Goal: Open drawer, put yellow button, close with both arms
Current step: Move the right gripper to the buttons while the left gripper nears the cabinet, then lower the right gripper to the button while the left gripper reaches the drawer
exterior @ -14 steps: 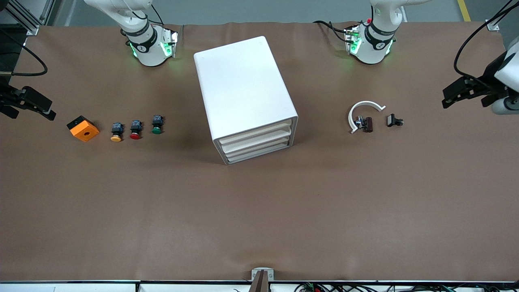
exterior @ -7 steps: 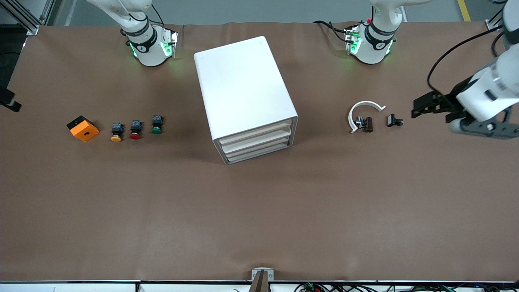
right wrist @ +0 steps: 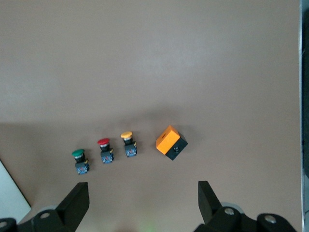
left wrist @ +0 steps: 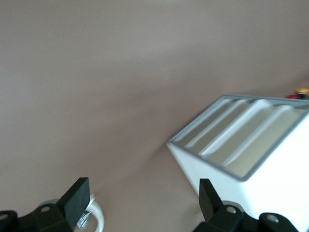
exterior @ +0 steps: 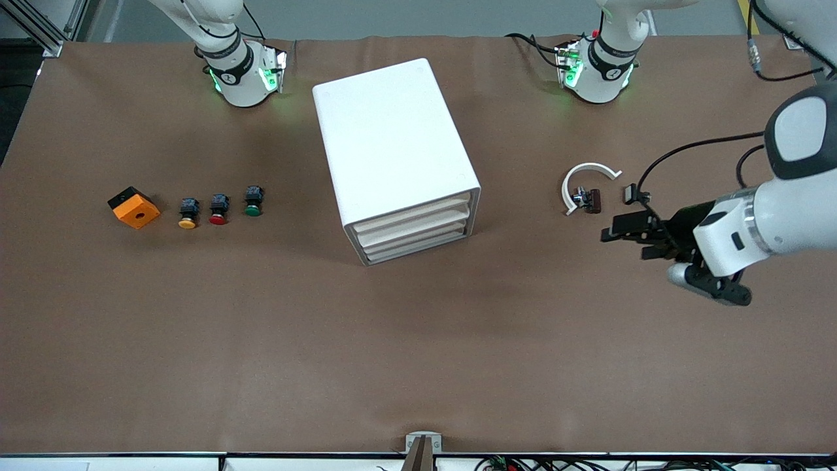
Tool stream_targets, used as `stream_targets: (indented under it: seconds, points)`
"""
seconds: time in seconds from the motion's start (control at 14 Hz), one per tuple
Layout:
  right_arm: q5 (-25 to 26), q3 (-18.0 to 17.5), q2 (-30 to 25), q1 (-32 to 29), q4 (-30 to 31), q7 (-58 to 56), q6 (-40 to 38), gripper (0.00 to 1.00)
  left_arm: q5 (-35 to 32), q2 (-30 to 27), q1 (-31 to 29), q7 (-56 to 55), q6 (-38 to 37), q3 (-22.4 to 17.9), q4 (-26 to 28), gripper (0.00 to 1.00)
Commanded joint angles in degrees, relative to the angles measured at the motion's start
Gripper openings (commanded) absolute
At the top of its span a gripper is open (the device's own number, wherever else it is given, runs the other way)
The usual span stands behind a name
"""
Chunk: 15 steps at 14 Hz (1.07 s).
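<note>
The white cabinet stands mid-table with all three drawers shut; the drawer is the topmost one. The yellow button lies toward the right arm's end, in a row with a red and a green one. My left gripper hangs open and empty over the table, toward the left arm's end, its fingers pointing at the cabinet. In the left wrist view the left gripper holds nothing. My right gripper is out of the front view; it is open and empty, high above the yellow button.
A red button and a green button lie beside the yellow one, with an orange square block at the row's end. A white C-shaped ring and two small dark parts lie close to the left gripper.
The left arm has swung in from the table's end toward the cabinet, its gripper now by the small dark parts. The right gripper has gone out of the front view.
</note>
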State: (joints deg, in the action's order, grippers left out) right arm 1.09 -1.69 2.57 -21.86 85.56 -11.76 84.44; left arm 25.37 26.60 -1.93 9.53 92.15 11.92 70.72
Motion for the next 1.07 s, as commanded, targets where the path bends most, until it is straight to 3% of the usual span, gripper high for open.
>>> stream_targets:
  seconds: [0.0, 0.21, 0.5, 1.0]
  points:
    - [1.0, -1.0, 4.4, -0.7, 0.2, -0.5, 0.7, 1.00, 10.7, 4.7, -0.2, 9.4, 1.9, -0.1, -2.7, 1.00]
    - [1.0, -1.1, 6.0, 0.1, 8.2, 0.2, 10.8, 1.00, 20.2, 6.9, 0.3, 9.8, 2.1, -0.1, -2.3, 1.00]
    - [0.8, -1.3, 6.6, 2.6, 20.5, 5.2, 27.1, 1.00, 26.2, 8.9, -0.4, 15.3, 1.5, -0.1, -1.5, 1.00]
    - [2.5, -1.3, 11.1, 10.6, 28.8, 2.6, 35.3, 1.00, 18.1, 7.8, 0.9, 15.0, -6.4, 0.0, -1.6, 1.00]
